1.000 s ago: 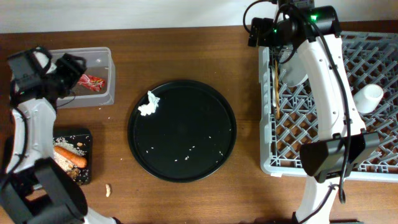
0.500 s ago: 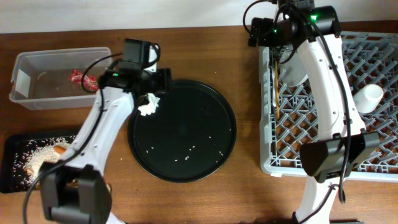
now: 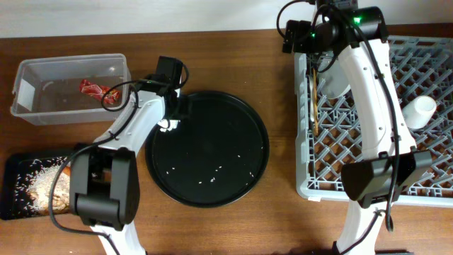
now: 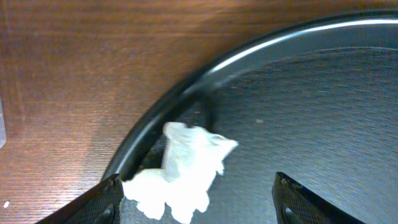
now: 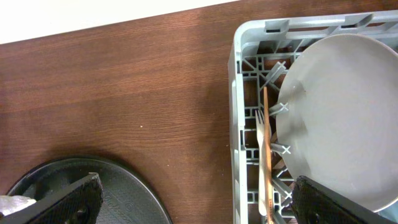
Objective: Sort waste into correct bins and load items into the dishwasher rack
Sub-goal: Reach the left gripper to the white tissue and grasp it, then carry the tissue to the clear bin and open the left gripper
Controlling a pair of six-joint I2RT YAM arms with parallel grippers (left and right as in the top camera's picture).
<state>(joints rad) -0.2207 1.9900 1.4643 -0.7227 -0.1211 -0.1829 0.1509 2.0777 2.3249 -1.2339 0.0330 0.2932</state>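
Note:
A crumpled white tissue (image 3: 167, 125) lies on the left rim of the big round black tray (image 3: 233, 120). In the left wrist view the tissue (image 4: 186, 174) is between the fingers of my open left gripper (image 4: 199, 208), which hangs just over it (image 3: 170, 113). The clear box (image 3: 42, 113) holds the red wrapper (image 3: 92, 88). The shallow black tray (image 3: 14, 205) holds white rice (image 3: 32, 185). My right gripper (image 5: 199, 205) is open and empty above the table, beside the grey rack's (image 3: 382, 152) left wall. The rack holds the white plate (image 5: 339, 118), chopsticks (image 5: 266, 143), fork (image 5: 259, 162) and a white cup (image 3: 423, 108).
A few rice grains (image 3: 212, 174) are scattered on the round tray's floor. My left arm stretches from the front left across the shallow black tray to the round tray. My right arm lies over the rack's left half.
My left arm has swung from the clear box to the tissue on the round tray's rim. The clear box and shallow black tray sit further left. The right arm has not moved.

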